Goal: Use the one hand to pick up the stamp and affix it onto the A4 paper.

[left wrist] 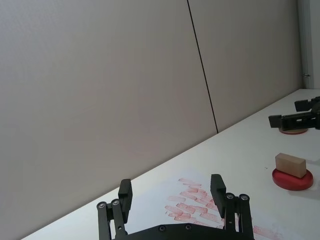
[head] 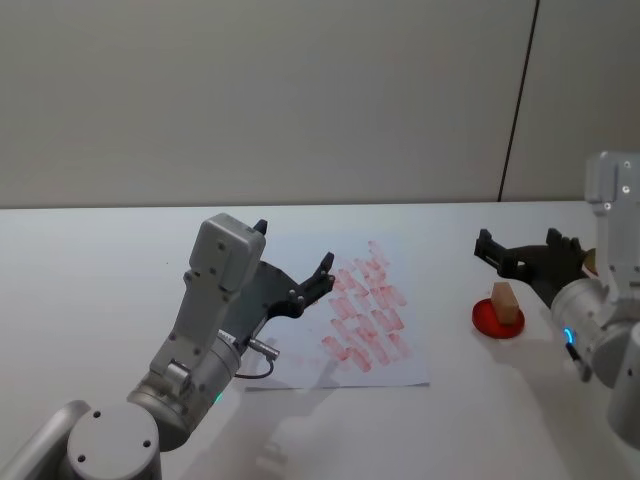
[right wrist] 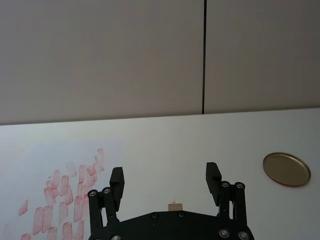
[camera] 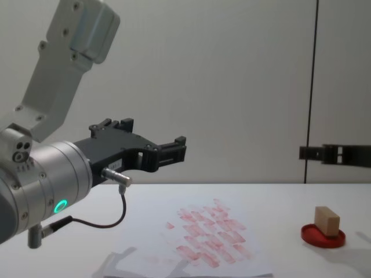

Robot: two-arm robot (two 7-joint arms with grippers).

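The stamp [head: 506,301] sits on the red pad [head: 497,321] at the table's [head: 90,260] right side, well apart from the paper [head: 300,340], whose middle is covered in red marks. The right gripper [head: 528,254] hovers above and just behind the stamp, fingers spread, holding nothing. The left gripper [head: 300,272], also spread and empty, hangs over the paper's left part.

The risks lie mostly in the grasp. The stamp is small and stands on a low pad, so a descent slightly off-centre could tip it or push it off the pad, and fingers going too deep might catch the pad and drag it along. A skewed grip would give a tilted, partial print. Later, the left gripper over the sheet could crowd the right arm's path to any free spot
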